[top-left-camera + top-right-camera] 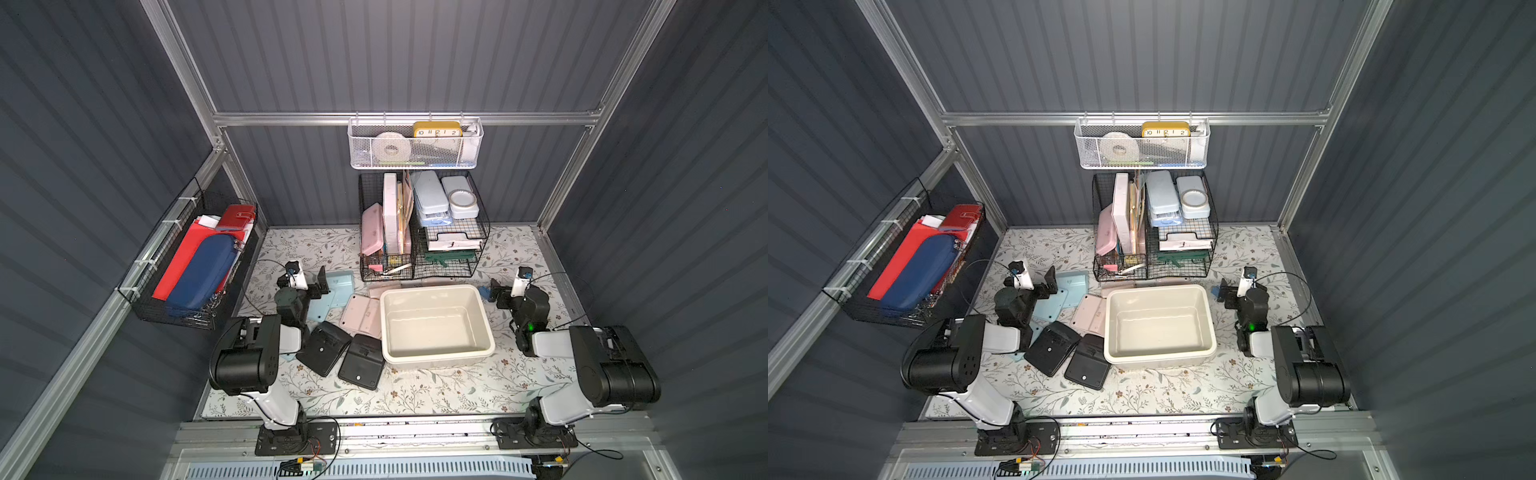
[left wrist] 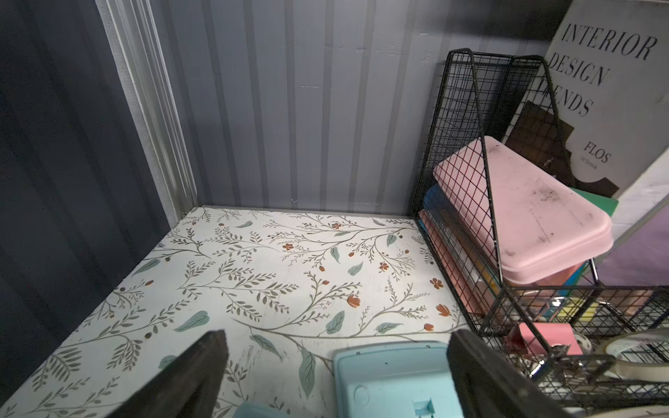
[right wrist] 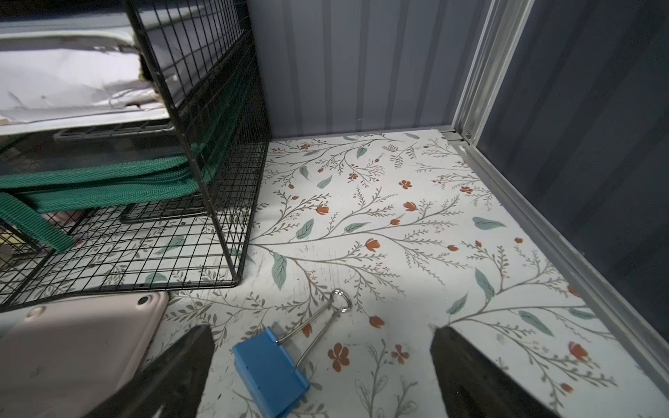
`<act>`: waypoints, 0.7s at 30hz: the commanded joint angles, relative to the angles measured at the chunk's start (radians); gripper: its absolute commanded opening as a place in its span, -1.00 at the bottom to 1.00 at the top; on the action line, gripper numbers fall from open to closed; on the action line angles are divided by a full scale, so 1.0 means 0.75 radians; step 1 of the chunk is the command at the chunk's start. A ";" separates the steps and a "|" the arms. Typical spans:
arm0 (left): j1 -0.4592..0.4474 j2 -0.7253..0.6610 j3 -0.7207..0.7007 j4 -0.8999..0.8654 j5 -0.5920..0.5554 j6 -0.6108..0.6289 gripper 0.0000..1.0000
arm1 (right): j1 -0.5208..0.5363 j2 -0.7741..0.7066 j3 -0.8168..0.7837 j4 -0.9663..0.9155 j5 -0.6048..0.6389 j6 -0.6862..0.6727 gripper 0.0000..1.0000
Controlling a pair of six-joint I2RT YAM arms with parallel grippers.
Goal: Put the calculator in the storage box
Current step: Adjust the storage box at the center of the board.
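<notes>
Top views: the storage box [image 1: 436, 358] [image 1: 1158, 357] is seen open side up at the centre of the floral table [image 1: 415, 395]. All calculators are found outside it, to its left and behind it. 2 black calculators [image 1: 324, 347] [image 1: 1050, 347] are laid by its lower left corner, a pink calculator [image 1: 360, 316] just beside its left wall, and a light-blue calculator [image 1: 338, 284] further to the upper left. The left gripper [image 1: 319, 284] is placed over the light-blue calculator, and the right gripper [image 1: 494, 291] at the box's upper right.

Left wrist view: the left gripper [image 2: 338, 338] is spread wide with nothing held. The light-blue calculator [image 2: 391, 380] is seen at the lower edge between its fingers, and a black wire basket [image 2: 470, 181] at the right.

Right wrist view: the right gripper [image 3: 324, 333] is likewise spread wide and nothing is held. A blue binder clip [image 3: 268, 365] is seen on the table between its fingers, and a pink calculator [image 3: 72, 347] at the lower left.
</notes>
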 commanded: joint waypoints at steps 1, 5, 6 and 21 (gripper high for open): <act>0.007 0.015 0.028 0.036 -0.003 0.024 0.98 | -0.005 0.015 0.024 0.034 0.010 -0.013 0.98; 0.007 0.015 0.028 0.036 -0.003 0.024 0.98 | -0.005 0.015 0.024 0.033 0.010 -0.013 0.98; 0.007 0.015 0.028 0.037 -0.003 0.024 0.98 | -0.005 0.014 0.024 0.034 0.009 -0.013 0.98; 0.007 0.013 0.023 0.042 -0.009 0.024 0.98 | -0.002 0.000 -0.006 0.077 0.006 -0.025 0.98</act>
